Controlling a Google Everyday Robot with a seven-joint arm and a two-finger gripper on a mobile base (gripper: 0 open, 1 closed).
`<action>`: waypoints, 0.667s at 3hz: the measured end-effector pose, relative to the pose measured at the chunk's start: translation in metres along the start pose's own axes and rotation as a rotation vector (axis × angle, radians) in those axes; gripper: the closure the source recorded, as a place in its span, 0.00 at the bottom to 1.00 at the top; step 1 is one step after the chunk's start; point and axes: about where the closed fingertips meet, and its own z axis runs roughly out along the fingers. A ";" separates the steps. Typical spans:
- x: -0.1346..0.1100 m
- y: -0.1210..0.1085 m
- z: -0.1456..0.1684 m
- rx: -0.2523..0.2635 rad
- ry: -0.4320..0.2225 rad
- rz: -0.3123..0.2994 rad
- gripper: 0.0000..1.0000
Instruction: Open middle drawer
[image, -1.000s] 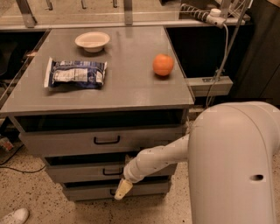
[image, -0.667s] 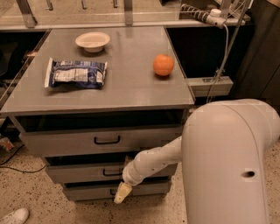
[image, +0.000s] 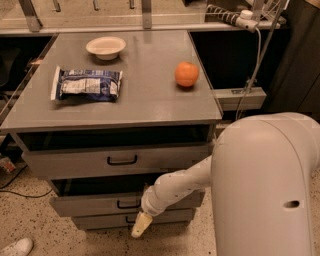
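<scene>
The middle drawer is a flat grey front with a small black bar handle, between a taller drawer above and a narrow one below. A dark gap shows above its front. My gripper has a cream tip on a white speckled arm. It points down and to the left, just below and to the right of that handle, in front of the lowest drawer. It holds nothing that I can see.
The taller top drawer stands slightly out under the grey cabinet top. On that top lie a white bowl, a blue chip bag and an orange. My bulky white arm housing fills the right foreground. A shoe is on the floor at left.
The gripper tip has stayed at the lowest drawer's level. The white arm housing has shifted left. The middle drawer has slid out slightly.
</scene>
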 end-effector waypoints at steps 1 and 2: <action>0.016 0.031 -0.024 -0.019 0.023 0.050 0.00; 0.045 0.087 -0.071 -0.039 0.055 0.165 0.00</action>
